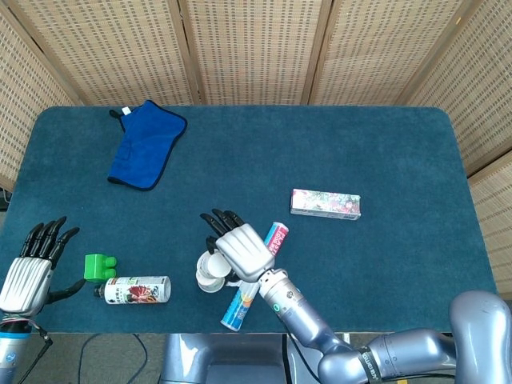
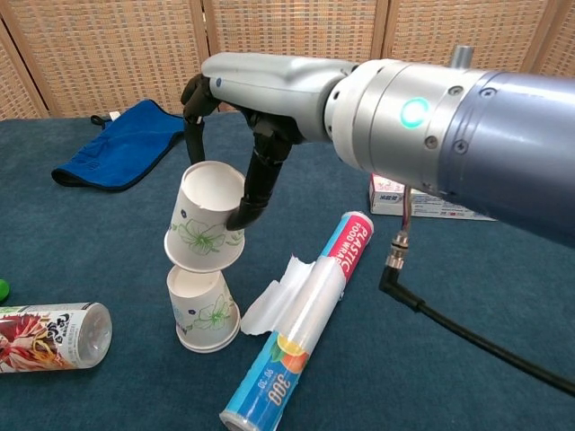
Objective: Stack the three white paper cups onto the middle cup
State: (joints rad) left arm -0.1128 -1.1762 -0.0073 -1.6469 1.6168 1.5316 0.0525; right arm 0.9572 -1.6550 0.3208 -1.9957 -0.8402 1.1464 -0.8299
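My right hand [image 2: 256,112] pinches a white paper cup [image 2: 205,220] with a green flower print, mouth down and a little tilted. It hangs directly over a second matching cup [image 2: 203,310], which stands mouth down on the blue table; the held cup's rim is level with the lower cup's top. In the head view my right hand [image 1: 240,250] leaves most of the held cup in view, and the standing cup [image 1: 207,279] peeks out at that cup's near side. My left hand [image 1: 28,274] hovers at the table's near left corner, fingers apart and empty. No third cup is in view.
A roll of plastic wrap [image 2: 301,337] lies just right of the cups. A printed can [image 2: 49,334] and a green block [image 1: 100,266] lie to the left. A blue cloth [image 1: 146,144] is at the far left, a flowered box [image 1: 326,203] to the right.
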